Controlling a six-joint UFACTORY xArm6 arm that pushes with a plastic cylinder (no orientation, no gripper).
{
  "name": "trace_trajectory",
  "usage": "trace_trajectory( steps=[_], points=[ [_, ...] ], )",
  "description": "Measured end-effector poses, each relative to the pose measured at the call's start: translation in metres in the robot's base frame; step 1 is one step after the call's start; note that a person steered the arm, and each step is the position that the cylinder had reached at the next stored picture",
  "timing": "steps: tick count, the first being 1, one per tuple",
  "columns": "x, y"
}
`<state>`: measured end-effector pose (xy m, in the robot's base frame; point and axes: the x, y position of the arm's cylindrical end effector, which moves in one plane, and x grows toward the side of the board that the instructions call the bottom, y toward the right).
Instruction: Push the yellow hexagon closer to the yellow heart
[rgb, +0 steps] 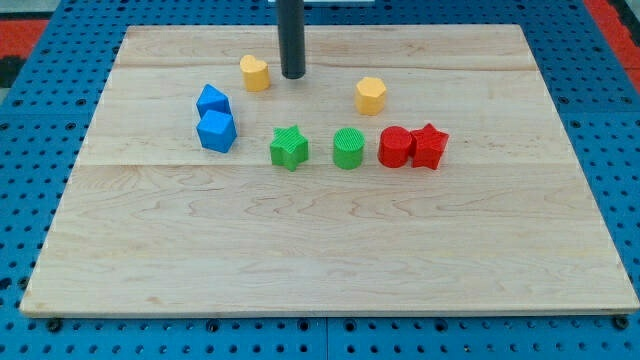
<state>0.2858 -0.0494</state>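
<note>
Yellow hexagon (371, 95) lay on our wooden counter (330, 250), well to the view's right of my tip (292, 75); the yellow heart (254, 73) sat just left of the tip. We carried no pincer, only a rod. We counted two yellow, two blue (216, 131), two green (289, 148) and two red (413, 146) blocks.
</note>
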Motion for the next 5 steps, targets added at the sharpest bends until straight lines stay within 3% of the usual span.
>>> trace_trajectory(
  steps=[2, 3, 5],
  points=[
    [-0.001, -0.057],
    [-0.001, -0.048],
    [0.015, 0.167]
  ],
)
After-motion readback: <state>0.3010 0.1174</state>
